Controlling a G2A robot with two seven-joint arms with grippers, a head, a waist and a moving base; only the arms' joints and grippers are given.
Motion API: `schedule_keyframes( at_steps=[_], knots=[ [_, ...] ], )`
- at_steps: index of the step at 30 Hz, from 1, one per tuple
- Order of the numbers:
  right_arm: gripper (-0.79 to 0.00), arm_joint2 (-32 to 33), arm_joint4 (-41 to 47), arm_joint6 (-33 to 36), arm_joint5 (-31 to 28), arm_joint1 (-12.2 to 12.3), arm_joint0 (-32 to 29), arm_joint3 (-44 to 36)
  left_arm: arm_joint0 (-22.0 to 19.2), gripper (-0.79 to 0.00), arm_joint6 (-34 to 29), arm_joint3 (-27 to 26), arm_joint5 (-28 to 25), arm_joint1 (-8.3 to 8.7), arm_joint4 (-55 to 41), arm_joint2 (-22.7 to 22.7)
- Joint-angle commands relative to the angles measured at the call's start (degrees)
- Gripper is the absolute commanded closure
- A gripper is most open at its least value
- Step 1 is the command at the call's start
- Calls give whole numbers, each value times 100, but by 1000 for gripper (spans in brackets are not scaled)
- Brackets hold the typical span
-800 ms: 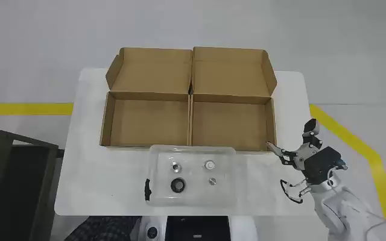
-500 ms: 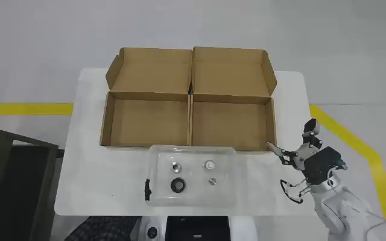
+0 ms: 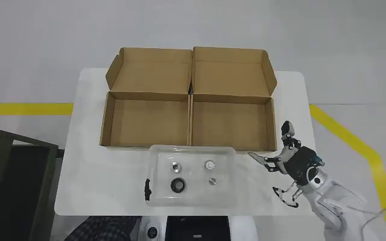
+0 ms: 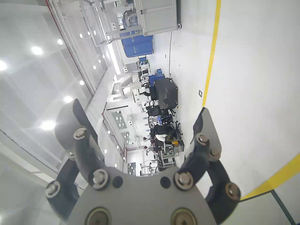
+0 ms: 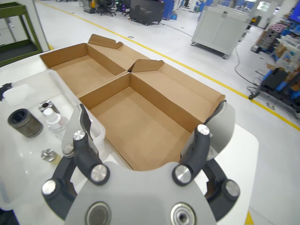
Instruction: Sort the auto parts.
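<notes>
Evidently sorting had not begun. I found the left brown cardboard box [image 3: 148, 123] and the right brown cardboard box [image 3: 229, 126] both bare. All four parts lay in the clear plastic tray [image 3: 226, 191]: black cylindrical bearing [image 3: 177, 185], silver cylinder [image 3: 175, 165], white-capped bottle [image 3: 209, 164] and small silver disc [image 3: 212, 180]. My right gripper [image 3: 261, 172] hung wide open and empty just beside the tray's right end. My left gripper [image 4: 139, 106], likewise spread and empty, faced the room.

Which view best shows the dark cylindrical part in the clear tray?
Right wrist view: the dark cylindrical part is close, side wall and bore both visible. Top view shows it small, end-on. Left wrist view faces the hall.
</notes>
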Motion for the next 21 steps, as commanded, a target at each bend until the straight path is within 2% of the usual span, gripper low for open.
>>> schedule_keyframes(
  at_steps=[1, 6, 11, 21],
  knots=[
    [-785, -128, 26, 247, -400, 25, 130, -29, 0, -785, 0, 0, 0, 0, 0, 0],
    [-785, -497, -36, 963, -1334, 99, 527, -120, 0, -785, 0, 0, 0, 0, 0, 0],
    [-785, -1001, 66, 1558, -1717, 130, 921, -4, 0, -785, 0, 0, 0, 0, 0, 0],
    [-785, -1979, 202, 2683, -1757, 135, 1681, 299, 0, -785, 0, 0, 0, 0, 0, 0]
  ],
)
